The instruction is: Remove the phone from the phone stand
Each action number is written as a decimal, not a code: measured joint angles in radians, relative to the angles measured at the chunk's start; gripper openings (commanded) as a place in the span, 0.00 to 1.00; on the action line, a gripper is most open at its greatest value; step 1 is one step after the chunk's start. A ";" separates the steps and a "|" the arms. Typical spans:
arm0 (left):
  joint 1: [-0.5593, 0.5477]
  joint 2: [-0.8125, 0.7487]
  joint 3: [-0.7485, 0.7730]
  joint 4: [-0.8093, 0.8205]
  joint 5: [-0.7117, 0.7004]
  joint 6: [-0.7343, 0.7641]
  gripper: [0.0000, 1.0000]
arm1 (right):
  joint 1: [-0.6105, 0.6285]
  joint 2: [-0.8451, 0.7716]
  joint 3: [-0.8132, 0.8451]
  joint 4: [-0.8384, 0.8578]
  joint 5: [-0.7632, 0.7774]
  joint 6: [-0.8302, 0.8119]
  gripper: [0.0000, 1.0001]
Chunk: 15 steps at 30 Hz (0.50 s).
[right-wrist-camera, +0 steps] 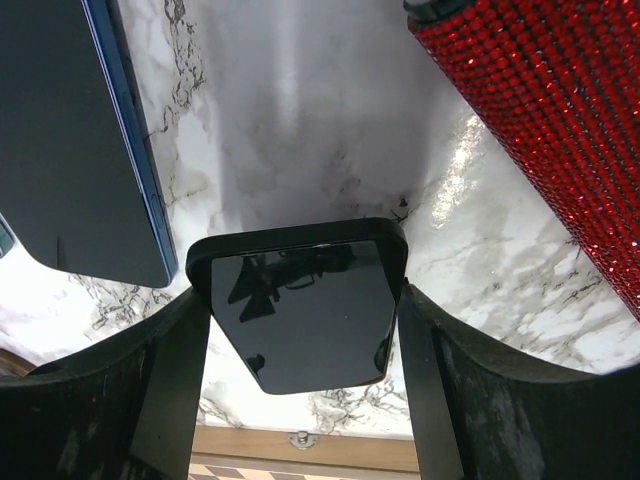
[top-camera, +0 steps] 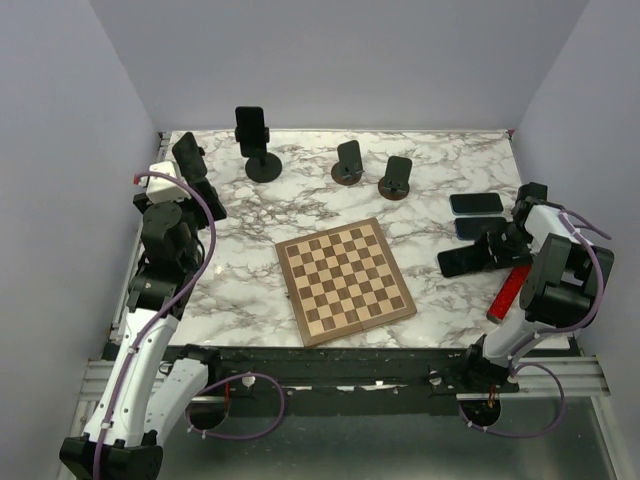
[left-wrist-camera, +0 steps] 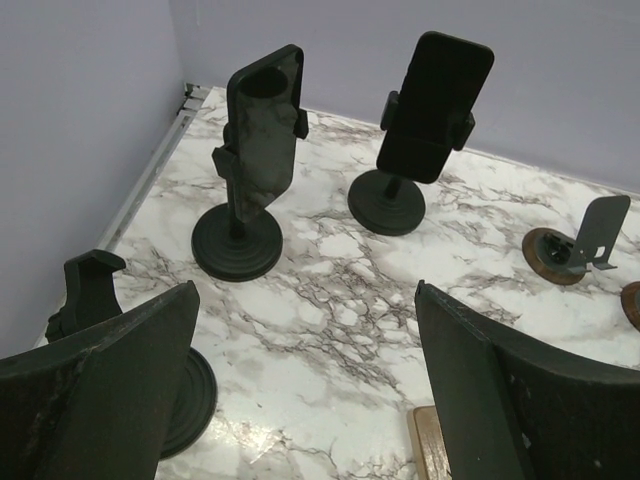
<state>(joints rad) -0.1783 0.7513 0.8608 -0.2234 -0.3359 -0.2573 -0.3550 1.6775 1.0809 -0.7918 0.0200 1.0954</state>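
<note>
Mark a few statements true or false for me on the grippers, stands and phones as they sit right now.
1. The right gripper is shut on a black phone. True.
2. The left gripper is clamped on a stand. False: it is open and holds nothing.
3. The near stand and the far stand each hold a phone. True.
4. The red glitter case lies on the chessboard. False: it lies on the marble by the right arm, and the board is bare.
</note>
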 measured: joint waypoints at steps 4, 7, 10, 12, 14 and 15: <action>0.000 -0.004 -0.005 0.018 -0.009 0.023 0.96 | 0.000 -0.006 -0.006 0.009 0.013 0.003 0.78; 0.000 -0.002 -0.007 0.023 -0.012 0.030 0.96 | 0.000 -0.033 -0.007 0.013 0.030 -0.005 1.00; 0.000 0.003 -0.007 0.027 -0.013 0.032 0.96 | 0.000 -0.067 -0.009 0.025 0.041 -0.018 1.00; 0.000 0.005 -0.009 0.029 -0.014 0.033 0.96 | 0.000 -0.087 -0.011 0.035 0.042 -0.025 1.00; 0.000 0.005 -0.014 0.034 -0.017 0.035 0.97 | 0.000 -0.098 -0.013 0.045 0.041 -0.034 1.00; 0.000 0.005 -0.018 0.036 -0.019 0.037 0.98 | 0.000 -0.100 -0.014 0.048 0.038 -0.041 1.00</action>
<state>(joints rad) -0.1787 0.7567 0.8429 -0.1875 -0.3550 -0.2207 -0.3550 1.5780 1.0664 -0.7437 0.0582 1.0546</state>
